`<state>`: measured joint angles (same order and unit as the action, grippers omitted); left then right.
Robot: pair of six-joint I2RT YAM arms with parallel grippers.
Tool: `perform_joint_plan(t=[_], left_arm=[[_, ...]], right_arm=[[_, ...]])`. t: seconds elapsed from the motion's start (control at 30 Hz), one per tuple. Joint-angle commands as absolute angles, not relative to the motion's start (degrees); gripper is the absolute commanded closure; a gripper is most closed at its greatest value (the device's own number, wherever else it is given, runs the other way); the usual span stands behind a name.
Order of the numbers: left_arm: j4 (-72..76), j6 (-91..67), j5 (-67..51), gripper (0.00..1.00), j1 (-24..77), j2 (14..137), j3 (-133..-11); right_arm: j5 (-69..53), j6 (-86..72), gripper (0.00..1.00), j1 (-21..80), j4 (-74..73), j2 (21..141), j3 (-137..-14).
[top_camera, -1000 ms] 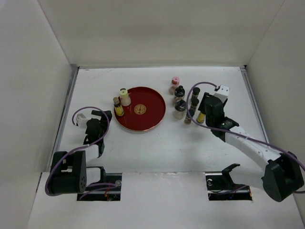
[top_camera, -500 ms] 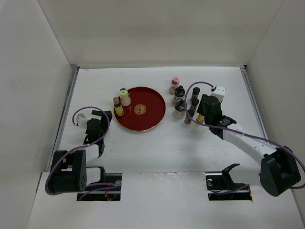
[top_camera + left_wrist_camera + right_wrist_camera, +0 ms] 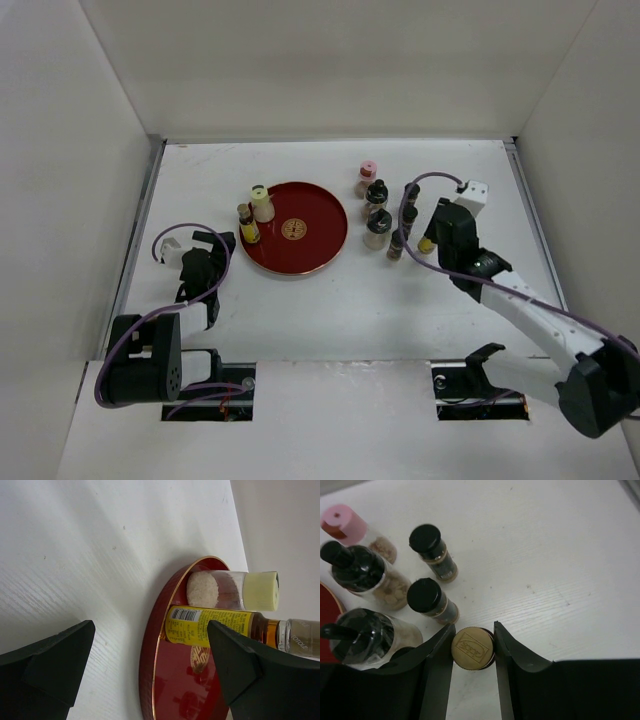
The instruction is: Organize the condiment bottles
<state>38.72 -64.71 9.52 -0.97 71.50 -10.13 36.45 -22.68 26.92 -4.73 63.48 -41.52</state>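
Right end effector (image 3: 473,630) grips gold-capped bottle (image 3: 472,648), 3 o'clock of tray (image 3: 316,246); left end effector (image 3: 150,626) open, empty, 8 o'clock

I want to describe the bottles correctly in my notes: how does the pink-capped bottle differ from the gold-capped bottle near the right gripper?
The pink-capped bottle has a small centre dot on its cap; the gold-capped bottle has a stamped rectangle on its cap. The pink-capped bottle stands free; the gold-capped bottle sits between the fingers of the right gripper, which seem to press its cap. Only the pink-capped bottle stands upright on the white table.
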Motion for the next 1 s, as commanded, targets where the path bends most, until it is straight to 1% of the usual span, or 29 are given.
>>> perform_joint_plan(t=[0.0, 0.13, 0.23, 0.37, 0.5, 0.7, 0.87, 0.97], left_arm=[[42.1, -64.69, 8.96, 0.0, -0.49, 71.98, -11.25], [42.28, -64.69, 9.05, 0.0, -0.57, 71.81, -11.16], [42.28, -64.69, 8.96, 0.0, -0.66, 71.89, -11.16], [42.28, -64.51, 9.32, 0.0, -0.57, 71.37, -11.07], [42.28, -64.51, 9.14, 0.0, -0.57, 71.72, -11.07], [42.28, -64.77, 8.97, 0.0, -0.49, 72.33, -11.25], [42.8, -65.04, 8.96, 0.0, -0.57, 72.69, -11.08], [42.8, -65.13, 8.96, 0.0, -0.75, 72.25, -10.81]], right_arm=[[42.97, -22.24, 0.74, 29.13, -1.67, 55.47, -44.64], [45.34, -19.78, 0.74, 33.25, -5.0, 52.39, -50.87], [45.36, -17.67, 0.74, 36.94, -4.22, 51.68, -55.79], [41.41, -15.91, 0.73, 40.47, -0.27, 57.73, -62.92], [32.45, -16.61, 0.73, 43.72, 4.47, 68.87, -70.64], [24.8, -16.27, 0.73, 46.97, 7.47, 90.23, -86.02], [22.85, -15.12, 0.74, 47.94, 6.33, 107.98, -101.13], [22.94, -12.5, 0.74, 48.21, 5.45, 115.55, -108.17]])
